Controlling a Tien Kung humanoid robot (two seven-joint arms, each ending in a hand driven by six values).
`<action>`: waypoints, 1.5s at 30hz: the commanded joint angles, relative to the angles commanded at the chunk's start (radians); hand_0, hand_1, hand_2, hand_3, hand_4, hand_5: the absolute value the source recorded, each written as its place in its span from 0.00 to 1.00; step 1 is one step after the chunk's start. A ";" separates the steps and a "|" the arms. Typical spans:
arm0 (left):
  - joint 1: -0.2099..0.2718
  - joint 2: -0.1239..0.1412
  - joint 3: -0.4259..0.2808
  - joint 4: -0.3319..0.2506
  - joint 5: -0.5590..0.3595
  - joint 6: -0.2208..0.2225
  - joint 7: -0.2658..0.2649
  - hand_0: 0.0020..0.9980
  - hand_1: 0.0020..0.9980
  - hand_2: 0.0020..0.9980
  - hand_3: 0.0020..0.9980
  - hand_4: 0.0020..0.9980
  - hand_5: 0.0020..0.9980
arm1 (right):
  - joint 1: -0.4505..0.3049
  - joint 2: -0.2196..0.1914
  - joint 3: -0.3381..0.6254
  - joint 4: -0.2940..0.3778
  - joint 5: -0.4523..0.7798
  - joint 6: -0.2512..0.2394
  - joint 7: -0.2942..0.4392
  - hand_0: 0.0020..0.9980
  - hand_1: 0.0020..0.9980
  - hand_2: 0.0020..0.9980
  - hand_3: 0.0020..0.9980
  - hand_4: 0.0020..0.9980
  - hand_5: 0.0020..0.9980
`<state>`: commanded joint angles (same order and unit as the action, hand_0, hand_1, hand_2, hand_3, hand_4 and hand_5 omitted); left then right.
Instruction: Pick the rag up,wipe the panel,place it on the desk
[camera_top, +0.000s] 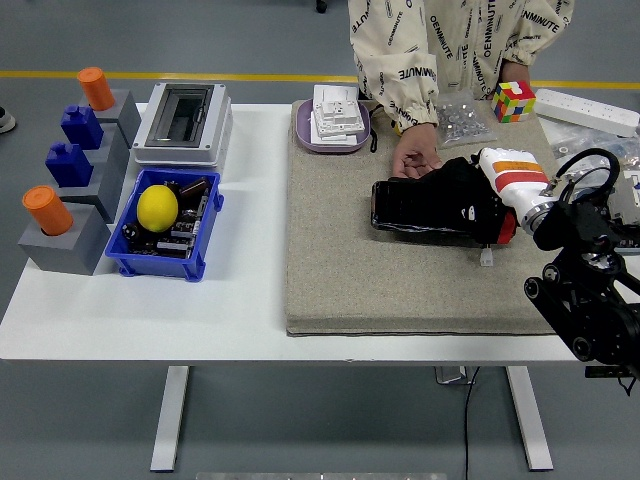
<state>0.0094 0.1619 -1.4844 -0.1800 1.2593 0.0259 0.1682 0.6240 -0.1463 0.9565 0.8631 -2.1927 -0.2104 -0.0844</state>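
A glossy black panel (405, 212) lies on the beige mat (400, 290) right of centre. My right hand (468, 203), black with a white, orange and red wrist cuff (510, 180), lies on the panel's right half. It is shut on a dark rag (452, 183) bunched against the panel; rag and fingers blend together. A person at the far side rests one hand (415, 160) on the panel's far edge. My left arm is out of view.
A small white connector (486, 258) lies just in front of the panel. Behind are a purple tray of white switches (333, 125), a bag of screws (460, 120), a Rubik's cube (513, 101) and a power strip (590, 108). At left stand a blue bin (160, 250), a grey box (183, 122) and blocks.
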 joint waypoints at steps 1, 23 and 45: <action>0.000 0.001 0.001 0.000 0.000 0.000 0.000 0.64 0.69 0.73 0.56 0.59 0.47 | 0.003 0.007 -0.008 -0.001 0.001 0.000 0.000 0.17 0.34 0.44 0.42 0.97 0.08; 0.002 0.007 0.008 0.000 -0.001 0.000 0.002 0.64 0.69 0.73 0.56 0.59 0.47 | 0.044 0.134 -0.092 -0.014 0.008 -0.002 -0.002 0.17 0.34 0.44 0.42 0.97 0.08; -0.002 0.005 0.005 0.000 -0.001 0.001 0.003 0.64 0.69 0.73 0.56 0.59 0.47 | 0.058 0.146 -0.105 -0.036 -0.001 -0.003 0.000 0.17 0.34 0.44 0.42 0.97 0.08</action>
<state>0.0074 0.1667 -1.4793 -0.1800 1.2582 0.0265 0.1712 0.6824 0.0000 0.8511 0.8266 -2.1938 -0.2130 -0.0839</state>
